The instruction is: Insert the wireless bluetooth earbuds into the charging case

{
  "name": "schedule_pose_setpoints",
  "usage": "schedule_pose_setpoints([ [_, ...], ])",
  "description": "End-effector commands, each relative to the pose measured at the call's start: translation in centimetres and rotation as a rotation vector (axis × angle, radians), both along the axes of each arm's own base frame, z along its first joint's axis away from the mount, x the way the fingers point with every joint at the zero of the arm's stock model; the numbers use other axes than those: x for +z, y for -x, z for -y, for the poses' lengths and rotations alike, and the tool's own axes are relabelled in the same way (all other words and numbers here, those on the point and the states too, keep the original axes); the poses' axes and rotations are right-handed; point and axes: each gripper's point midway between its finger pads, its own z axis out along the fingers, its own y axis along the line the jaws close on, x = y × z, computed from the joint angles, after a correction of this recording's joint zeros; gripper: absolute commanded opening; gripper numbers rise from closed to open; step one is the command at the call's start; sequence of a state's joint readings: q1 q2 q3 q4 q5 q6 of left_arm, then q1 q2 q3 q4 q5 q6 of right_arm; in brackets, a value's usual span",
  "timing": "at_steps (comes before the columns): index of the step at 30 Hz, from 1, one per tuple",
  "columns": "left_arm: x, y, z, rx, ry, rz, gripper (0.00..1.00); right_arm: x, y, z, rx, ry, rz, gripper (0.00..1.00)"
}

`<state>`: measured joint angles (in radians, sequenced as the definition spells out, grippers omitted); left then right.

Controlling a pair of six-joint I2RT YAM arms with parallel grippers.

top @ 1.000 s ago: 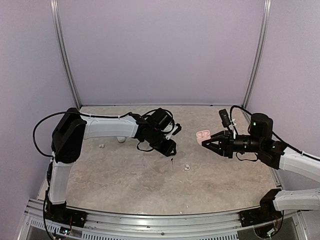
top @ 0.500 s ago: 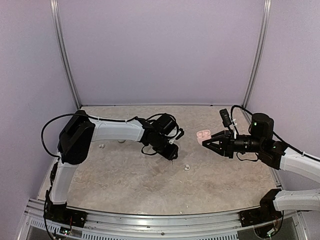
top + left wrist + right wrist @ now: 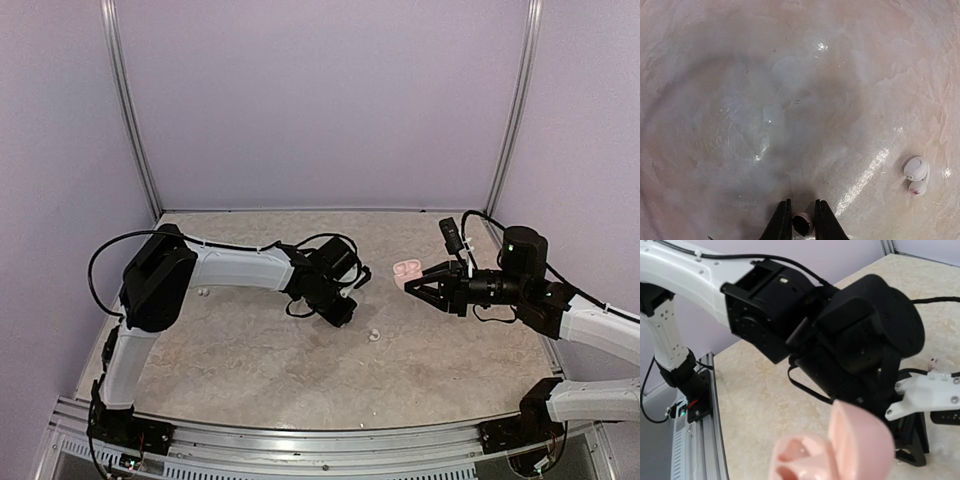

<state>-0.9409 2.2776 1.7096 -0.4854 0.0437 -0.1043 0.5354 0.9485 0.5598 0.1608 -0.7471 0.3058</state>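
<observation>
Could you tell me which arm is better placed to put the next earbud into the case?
Left: the left gripper is closing around an earbud, while the right gripper is at the open pink charging case; left can likely carry it over.

Glossy pink pebble-shaped charging case, lid hinged open, sockets showing, held in the right gripper. Tiny whitish rounded earbud lying loose on the beige tabletop. Second pale bud between the left gripper's still-open fingers.

Looked for writing and couldn't read any: no legible text, logos or numbers showed on the arms, pink case or counter.
</observation>
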Motion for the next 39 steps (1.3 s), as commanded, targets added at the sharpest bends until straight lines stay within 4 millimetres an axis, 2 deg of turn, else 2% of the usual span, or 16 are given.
schedule_pose_setpoints([
  [1,-0.4,1.8,-1.7,-0.023,-0.065,-0.004,0.16,0.2,-0.1,0.1,0.001,-0.008,0.001,0.0],
  [6,-0.2,3.7,-3.9,-0.023,-0.102,-0.018,0.14,0.0,-0.1,0.0,0.011,-0.008,-0.001,0.0],
  [12,-0.6,7.7,-7.6,-0.049,-0.16,-0.07,0.13,-0.4,-0.1,-0.3,0.027,-0.005,-0.011,0.01],
  [16,-0.4,9.1,-9.3,-0.056,-0.193,-0.081,0.18,-0.6,-0.2,-0.4,0.034,-0.004,-0.014,0.0],
  [20,0.6,8.8,-9.4,-0.04,-0.204,-0.06,0.33,-0.7,-0.3,-0.6,0.042,-0.004,-0.019,0.0],
  [23,1.3,8.6,-9.0,-0.035,-0.205,-0.054,0.36,-0.7,-0.3,-0.6,0.044,-0.004,-0.021,0.01],
  [29,1.5,8.2,-8.9,-0.023,-0.23,-0.06,0.32,-0.7,-0.3,-0.6,0.04,0.002,-0.02,0.0],
  [39,0.6,8.5,-8.8,-0.033,-0.263,-0.091,0.24,-0.8,-0.2,-0.4,0.034,0.005,-0.018,0.0],
])
